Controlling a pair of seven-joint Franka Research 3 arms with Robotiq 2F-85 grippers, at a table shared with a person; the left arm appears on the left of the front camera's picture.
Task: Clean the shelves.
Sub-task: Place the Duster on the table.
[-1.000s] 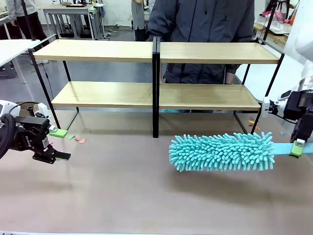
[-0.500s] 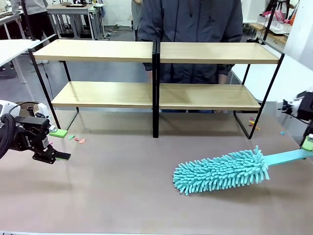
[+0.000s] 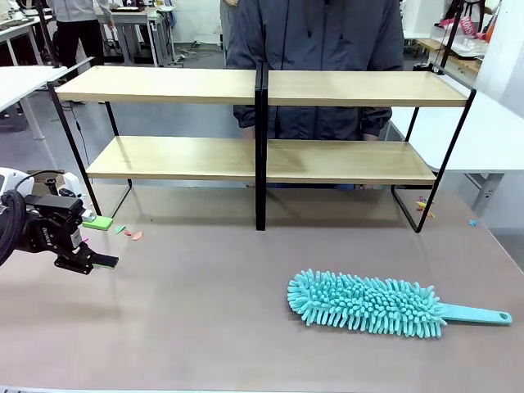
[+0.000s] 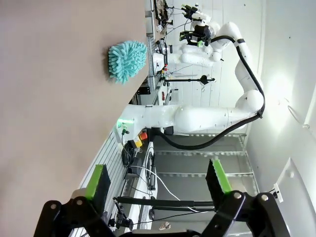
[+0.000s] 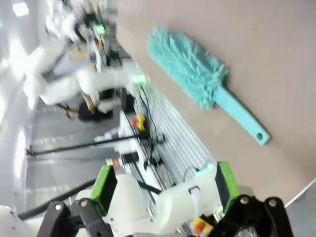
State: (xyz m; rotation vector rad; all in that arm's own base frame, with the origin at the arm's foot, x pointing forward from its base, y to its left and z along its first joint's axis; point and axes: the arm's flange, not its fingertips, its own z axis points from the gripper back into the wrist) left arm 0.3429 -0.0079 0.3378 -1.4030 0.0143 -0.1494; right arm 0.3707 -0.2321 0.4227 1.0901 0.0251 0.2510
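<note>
The shelves [image 3: 164, 84] stand across the far side of the table, two tiers of light wooden boards in a black frame with nothing on them. A fluffy turquoise duster [image 3: 364, 301] lies flat on the tabletop at the front right, its handle pointing right, with nothing touching it. My left gripper [image 3: 100, 242] hovers open at the left edge, empty, its green pads [image 4: 98, 180] wide apart. My right gripper [image 5: 165, 190] is open and empty, off to the right of the duster [image 5: 190, 66]. The left wrist view shows the duster [image 4: 127, 60] far off.
A person [image 3: 319, 49] stands right behind the shelves. Small coloured scraps [image 3: 127, 232] lie on the beige table [image 3: 205, 327] near the shelf's left foot. White tables [image 3: 483, 139] flank the far corners.
My right gripper opened, let go of the duster's handle and moved right, out of the front view. The duster dropped and now lies flat. The left arm has not moved.
</note>
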